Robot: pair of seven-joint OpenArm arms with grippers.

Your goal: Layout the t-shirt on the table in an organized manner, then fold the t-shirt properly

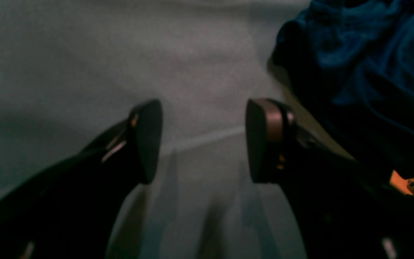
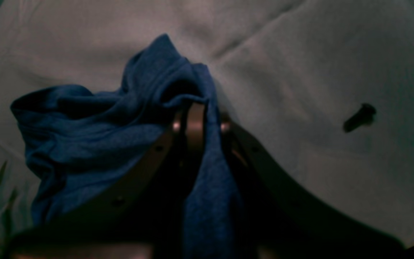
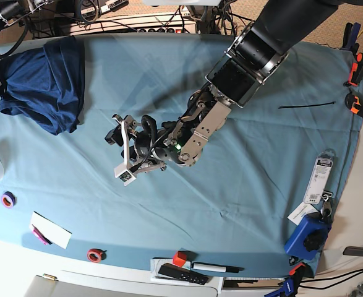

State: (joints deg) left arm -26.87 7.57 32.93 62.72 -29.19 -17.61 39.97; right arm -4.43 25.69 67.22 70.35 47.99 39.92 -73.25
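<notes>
Teal-cloth-draped desk (image 3: 261,185) | navy soft fabric t-shirt (image 3: 42,80) bunched at far-left corner | right pincer (image 2: 198,118) pinching a floppy fold | left pincer (image 1: 203,140) spread, empty, mid-desk | probably light, limp: grab hem or shoulders

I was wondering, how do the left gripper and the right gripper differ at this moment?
The left gripper has its jaws wide apart; the right gripper has them closed. The left gripper holds nothing, while the right gripper pinches a bunched fold of the t-shirt. The left gripper is over bare table, beside the t-shirt. Both have dark fingers.
</notes>
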